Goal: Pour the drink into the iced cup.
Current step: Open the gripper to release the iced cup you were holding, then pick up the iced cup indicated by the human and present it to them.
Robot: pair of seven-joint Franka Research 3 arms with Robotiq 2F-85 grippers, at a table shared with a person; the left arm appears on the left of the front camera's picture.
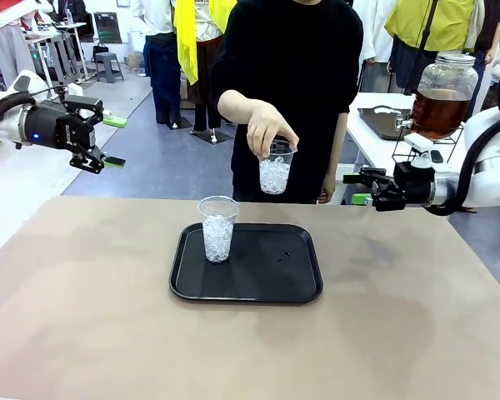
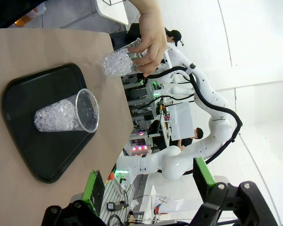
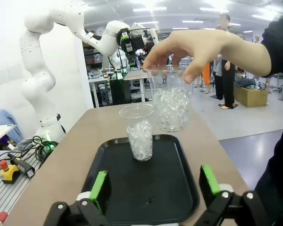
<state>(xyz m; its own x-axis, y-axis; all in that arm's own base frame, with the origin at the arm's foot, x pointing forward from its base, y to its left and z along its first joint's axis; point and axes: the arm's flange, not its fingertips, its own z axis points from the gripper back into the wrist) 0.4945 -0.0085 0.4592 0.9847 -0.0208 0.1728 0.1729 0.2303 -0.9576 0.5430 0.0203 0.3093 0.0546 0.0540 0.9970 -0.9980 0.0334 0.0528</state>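
The left tool [image 1: 112,142] and right tool [image 1: 356,188] both hang wide open and empty. The drink [image 1: 439,112] sits in its jar [image 1: 447,77] at far right. A hand [image 1: 267,125] holds an iced cup [image 1: 275,172] beyond the tray [image 1: 300,287].

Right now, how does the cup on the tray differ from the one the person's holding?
The cup on the tray stands on the black tray; the held cup hangs in the air beyond its far edge. The cup on the tray is untouched; the person's hand grips the held cup by its rim. Both are clear, upright and hold ice.
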